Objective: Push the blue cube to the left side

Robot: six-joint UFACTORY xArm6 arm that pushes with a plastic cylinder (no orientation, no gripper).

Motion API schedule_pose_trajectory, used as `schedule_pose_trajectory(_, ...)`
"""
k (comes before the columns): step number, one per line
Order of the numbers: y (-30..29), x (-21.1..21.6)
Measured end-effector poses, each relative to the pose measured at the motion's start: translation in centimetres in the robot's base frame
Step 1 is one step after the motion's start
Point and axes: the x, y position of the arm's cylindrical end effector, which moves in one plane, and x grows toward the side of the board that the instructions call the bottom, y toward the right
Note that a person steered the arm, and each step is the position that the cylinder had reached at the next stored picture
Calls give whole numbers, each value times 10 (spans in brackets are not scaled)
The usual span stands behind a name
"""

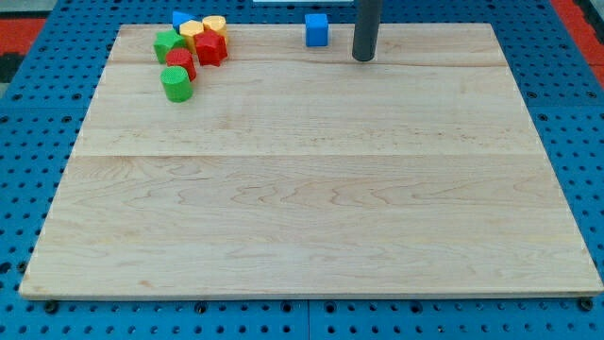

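The blue cube (316,29) sits alone at the top edge of the wooden board (311,208), a little right of the middle. My tip (364,58) stands on the board just to the right of the cube and slightly below it, a short gap apart, not touching.
A cluster of blocks lies at the view's top left: another blue block (178,19), two yellow blocks (192,30) (214,24), a green star-like block (168,43), a red star-like block (211,47), a red cylinder (180,63) and a green cylinder (176,84). Blue pegboard (28,189) surrounds the board.
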Motion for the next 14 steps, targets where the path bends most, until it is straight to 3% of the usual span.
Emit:
schedule_pose_trajectory(4,2,-6)
schedule_pose_trajectory(6,-32,-10)
schedule_pose_trajectory(7,3,-52)
schedule_pose_trajectory(8,-7,-69)
schedule_pose_trajectory(9,-77,-69)
schedule_pose_trajectory(10,-102,-62)
schedule_pose_trajectory(12,-112,13)
schedule_pose_trajectory(14,-113,25)
